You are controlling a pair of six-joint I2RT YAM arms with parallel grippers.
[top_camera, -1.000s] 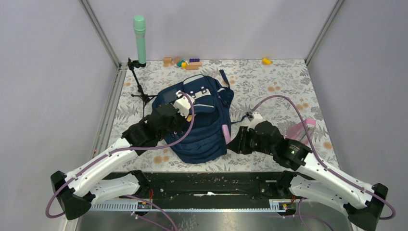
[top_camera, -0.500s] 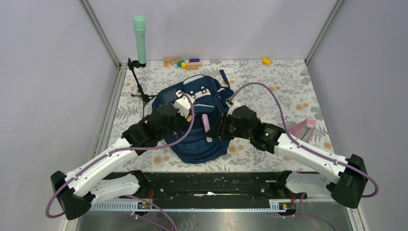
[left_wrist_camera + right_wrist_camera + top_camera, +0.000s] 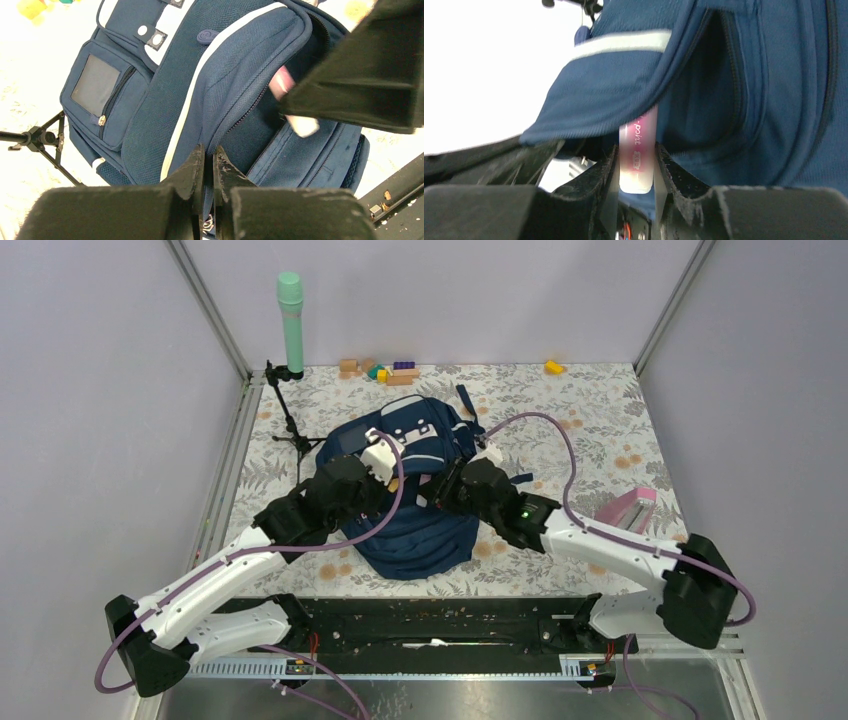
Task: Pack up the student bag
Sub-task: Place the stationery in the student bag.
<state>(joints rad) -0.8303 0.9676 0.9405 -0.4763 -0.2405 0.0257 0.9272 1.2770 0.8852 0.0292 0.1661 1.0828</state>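
The student bag point(image 3: 420, 540) lies flat on the floral table point(image 3: 590, 410), a little left of centre, with its top toward the far wall and its bottom toward the arm bases. It sits between the two arms, and both reach over it.

The left arm point(image 3: 230, 575) runs from its base at the near left corner diagonally up and to the right. Its forearm stays low and its wrist sits over the left half of the bag. The left gripper point(image 3: 208, 159) has its fingers pressed together, pinching the zip edge of the bag's flap point(image 3: 614, 85) and holding that edge raised, so a dark opening shows beneath it.

The right arm point(image 3: 610, 550) stretches from the near right base leftward, low over the table, and its wrist is angled toward the middle of the bag. The right gripper point(image 3: 636, 162) is narrowly parted and clamped on a pink tube point(image 3: 639, 145) with a white end and some print on its side. The tube's far end sits under the raised flap at the mouth of the opening. In the left wrist view the tube shows just beside the zip, partly hidden by the right gripper's black body.

A green cylinder point(image 3: 290, 320) on a small black stand point(image 3: 290, 425) rises at the far left. Coloured blocks point(image 3: 385, 370) lie along the far edge, and a pink object point(image 3: 628, 508) rests near the right edge.
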